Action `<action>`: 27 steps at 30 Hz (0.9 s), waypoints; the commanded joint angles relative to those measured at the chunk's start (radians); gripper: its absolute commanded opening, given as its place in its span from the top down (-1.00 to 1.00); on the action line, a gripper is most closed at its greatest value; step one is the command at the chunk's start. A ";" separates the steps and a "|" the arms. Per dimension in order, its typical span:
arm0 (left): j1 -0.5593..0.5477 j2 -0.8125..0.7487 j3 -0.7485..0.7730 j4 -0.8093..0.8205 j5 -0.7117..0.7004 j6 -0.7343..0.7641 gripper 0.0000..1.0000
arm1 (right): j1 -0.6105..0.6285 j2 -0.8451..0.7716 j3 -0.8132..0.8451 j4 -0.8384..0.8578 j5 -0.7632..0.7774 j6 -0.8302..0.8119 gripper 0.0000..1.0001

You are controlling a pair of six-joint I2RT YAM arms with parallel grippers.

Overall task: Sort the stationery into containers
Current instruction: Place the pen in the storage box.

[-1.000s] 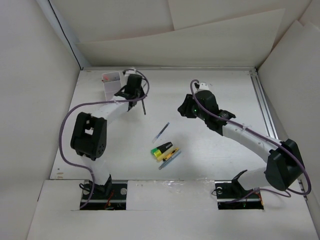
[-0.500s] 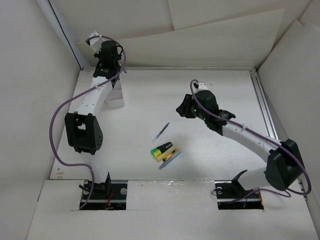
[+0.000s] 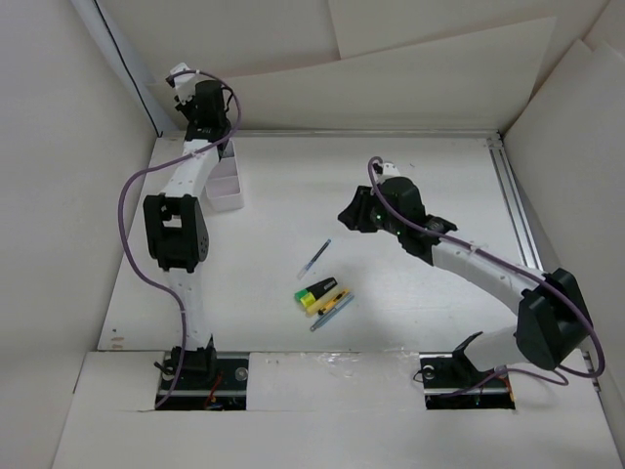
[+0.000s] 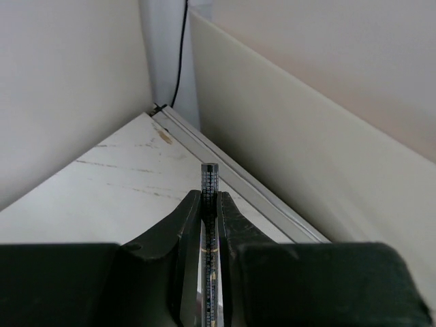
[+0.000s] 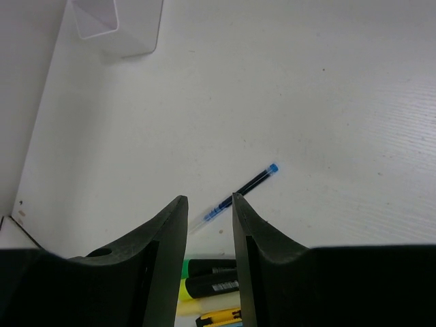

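My left gripper (image 4: pixel 209 199) is shut on a thin dark pen (image 4: pixel 209 178), raised high at the table's far left corner (image 3: pixel 203 109), above the white plastic box (image 3: pixel 226 182). My right gripper (image 5: pixel 209 201) is open and empty, hovering over the table's middle (image 3: pixel 354 213). A blue pen (image 5: pixel 246 187) lies just beyond its fingertips; it shows in the top view (image 3: pixel 313 258). Yellow-green highlighters with black parts (image 3: pixel 318 292) and another pen (image 3: pixel 332 312) lie together nearer the front. The highlighters also show in the right wrist view (image 5: pixel 208 283).
White walls enclose the table at the left, back and right. A metal rail (image 3: pixel 518 217) runs along the right edge. The white box shows in the right wrist view (image 5: pixel 117 25) at the top left.
My left arm has swung up and back from beside the box to the far left corner, carrying the dark pen. My right gripper has shifted slightly left.
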 commanded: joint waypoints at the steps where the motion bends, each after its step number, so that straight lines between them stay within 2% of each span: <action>1: 0.031 0.006 0.064 0.087 -0.033 0.057 1.00 | -0.008 0.013 0.000 0.077 -0.054 -0.009 0.23; 12: 0.032 0.071 0.064 0.228 -0.077 0.194 1.00 | -0.008 0.057 0.000 0.118 -0.095 -0.027 0.23; 27: 0.022 0.122 0.067 0.318 -0.077 0.235 1.00 | -0.008 0.067 -0.010 0.137 -0.124 -0.036 0.23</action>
